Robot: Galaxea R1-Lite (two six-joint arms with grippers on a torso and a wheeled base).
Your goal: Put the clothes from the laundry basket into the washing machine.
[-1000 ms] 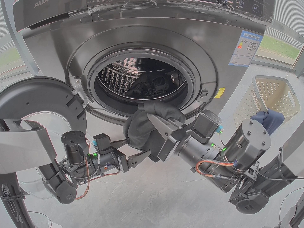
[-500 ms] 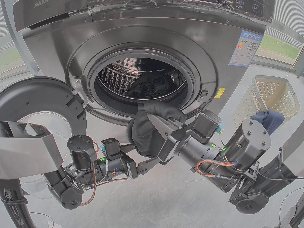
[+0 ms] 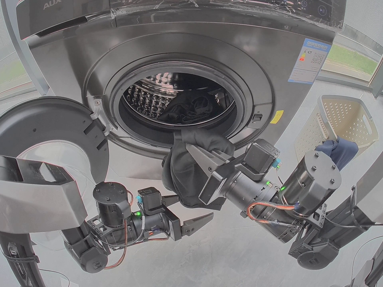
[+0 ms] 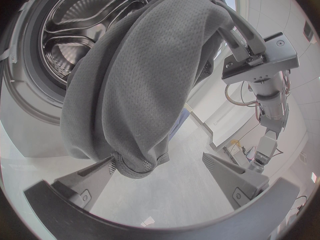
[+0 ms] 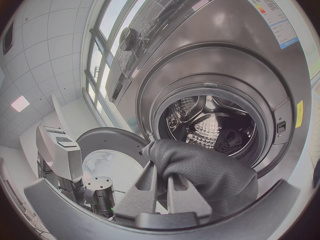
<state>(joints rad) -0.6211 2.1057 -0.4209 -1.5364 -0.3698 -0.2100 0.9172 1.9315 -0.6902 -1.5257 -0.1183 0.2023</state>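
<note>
Garment (image 3: 179, 170), dark mesh, hangs pinched in right gripper (image 5: 162, 174) at the washing machine (image 3: 179, 44) mouth; left gripper (image 3: 192, 208) gapes empty just beneath.

Grey garment (image 4: 143, 84) hanging before the washing machine (image 4: 30, 94)

The right gripper (image 4: 224, 24) pinches the mesh cloth at its top, and the cloth hangs in folds across the open drum (image 4: 66, 47). Below it, the left gripper (image 4: 158, 159) has its fingers spread wide, the hem just beside one fingertip (image 4: 108, 162), above the pale floor (image 4: 173, 194).

Left gripper (image 3: 194, 210) lower, beneath garment (image 3: 183, 168)
</note>
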